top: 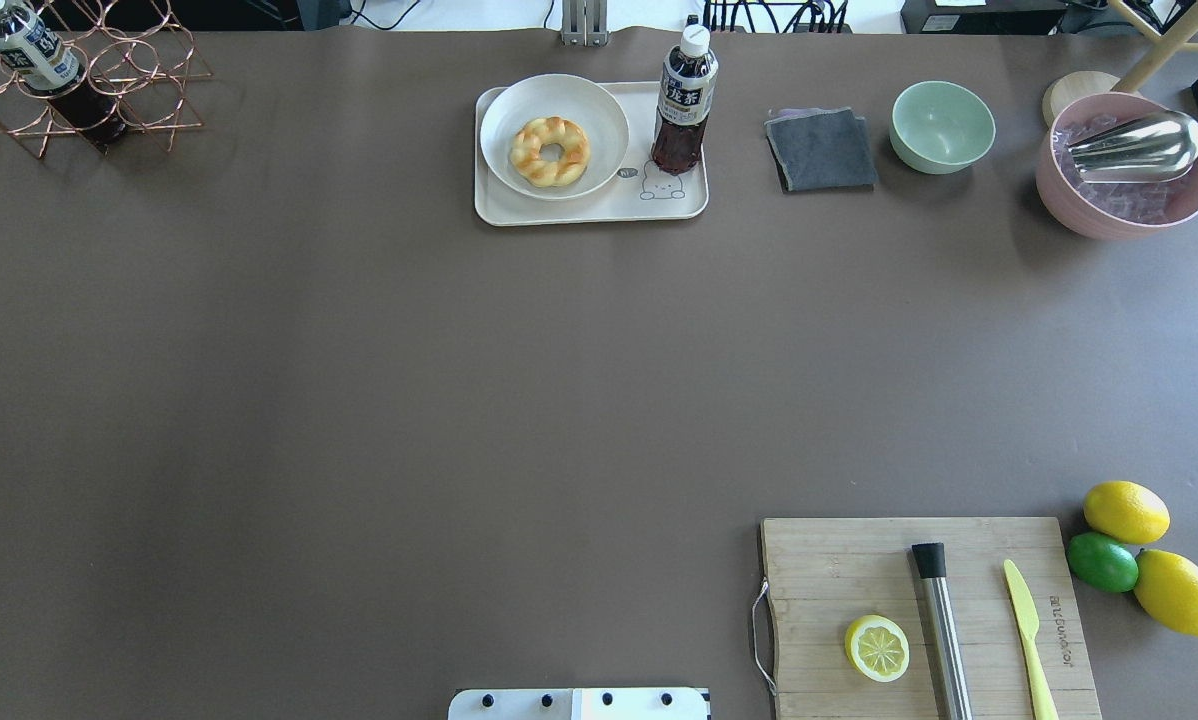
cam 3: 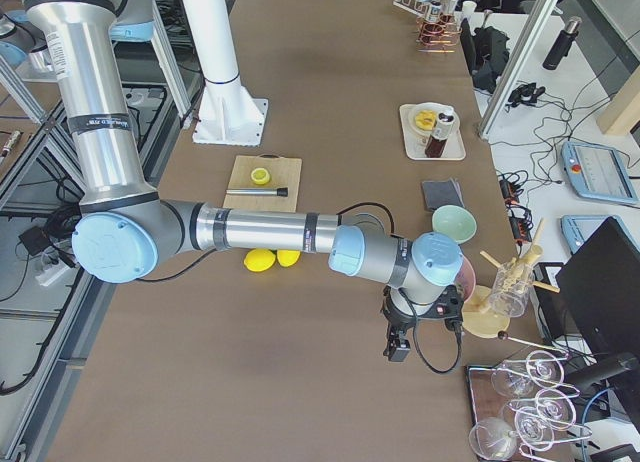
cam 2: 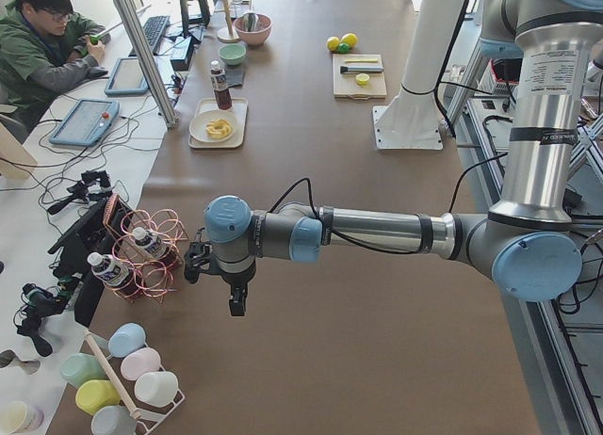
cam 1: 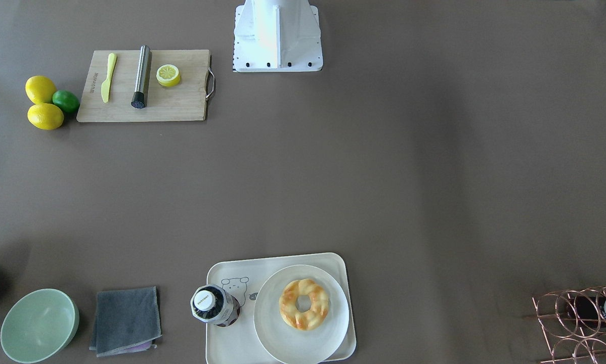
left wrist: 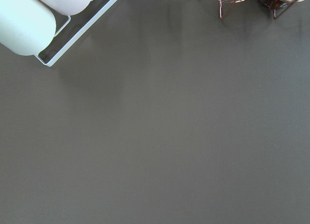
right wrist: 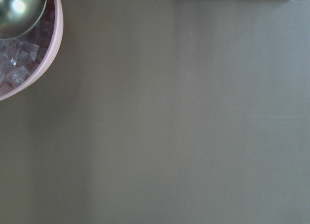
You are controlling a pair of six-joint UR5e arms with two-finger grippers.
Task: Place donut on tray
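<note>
Nearest the robot, well short of the tray (top: 569, 211) and off to its right, lies a wooden cutting board (top: 829, 570) with a lemon half (top: 877, 648) on it. Farther out, the left tool (cam 2: 237, 306) hangs above bare counter (top: 359, 400) far to the tray's left, near a copper wire rack (cam 2: 151, 251). The right tool (cam 3: 398, 347) hangs far to the tray's right, beside a pink bowl (top: 1124, 205). Both show only from the side, so I cannot tell whether either is open or closed. At the counter's far edge sits the tray itself. The donut (top: 550, 151) rests on a round plate (top: 599, 110) covering the tray's left part, untouched by either arm. A dark tea bottle (top: 684, 100) stands upright on the tray's right part. Just right of the tray lie a grey cloth (top: 821, 150) and a green bowl (top: 943, 127).
</note>
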